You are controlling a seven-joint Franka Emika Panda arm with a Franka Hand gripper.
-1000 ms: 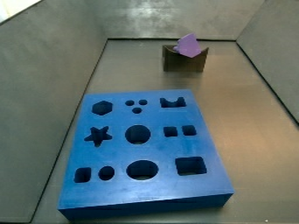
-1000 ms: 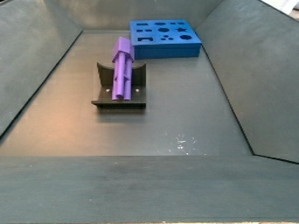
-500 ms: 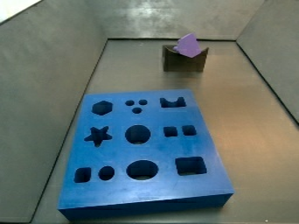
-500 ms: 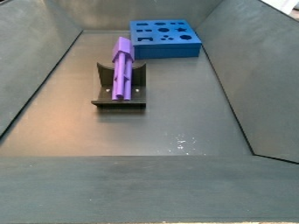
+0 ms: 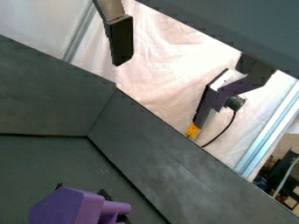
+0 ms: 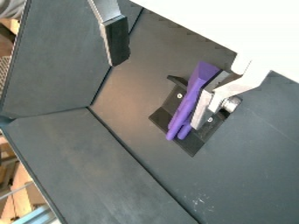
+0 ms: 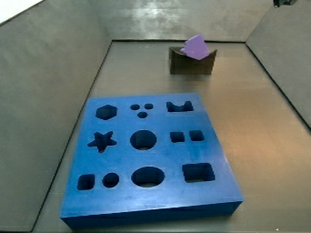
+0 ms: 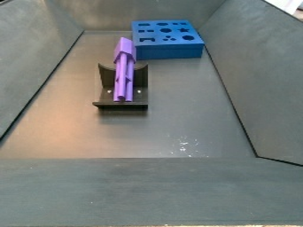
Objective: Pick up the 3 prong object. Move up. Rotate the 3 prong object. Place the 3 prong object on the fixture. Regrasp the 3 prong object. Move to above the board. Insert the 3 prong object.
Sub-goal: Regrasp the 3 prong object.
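The light-purple 3 prong object (image 8: 124,62) lies tilted in the notch of the dark fixture (image 8: 120,96), and shows in both side views (image 7: 195,45). My gripper (image 6: 170,63) hangs well above it, open, with nothing between its dark pads (image 6: 114,42). In a wrist view the 3 prong object (image 6: 191,103) lies on the fixture (image 6: 170,112) below the fingers; in a wrist view (image 5: 70,208) only one end of it shows. The blue board (image 7: 152,155) lies flat on the floor, apart from the fixture (image 7: 191,62). Only a dark bit of the gripper (image 7: 283,3) shows in a side view.
Sloping grey walls (image 8: 35,80) close in the floor on all sides. The board (image 8: 166,39) sits at one end of the bin and the fixture near the middle. Outside the bin, a white sheet (image 5: 176,61) hangs behind.
A dark bit of the gripper has come into a side view at its upper edge. The 3 prong object, fixture and board have not moved.
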